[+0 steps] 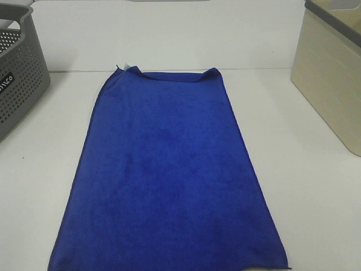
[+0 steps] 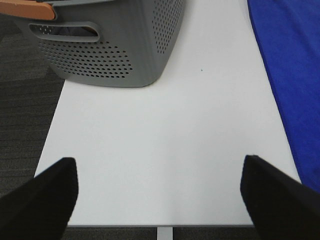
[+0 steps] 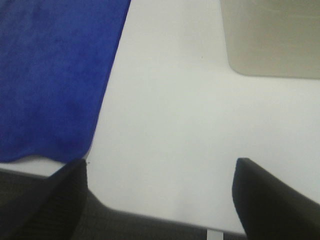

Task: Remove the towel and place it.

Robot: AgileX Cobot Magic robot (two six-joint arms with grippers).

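Observation:
The deep royal-blue towel (image 1: 166, 175) lies spread flat down the middle of the white table (image 1: 316, 186), its far edge slightly folded over, with a small white tag at the far left corner. Its edge shows in the left wrist view (image 2: 292, 65) and in the right wrist view (image 3: 52, 75). My left gripper (image 2: 159, 192) is open and empty above the table's front edge, left of the towel. My right gripper (image 3: 160, 192) is open and empty above the front edge, right of the towel. Neither gripper shows in the exterior high view.
A grey perforated basket (image 1: 17, 79) stands at the far left; it also shows in the left wrist view (image 2: 115, 45). A beige basket (image 1: 333, 73) stands at the far right and appears in the right wrist view (image 3: 272, 37). Dark floor lies beyond the table's front edge.

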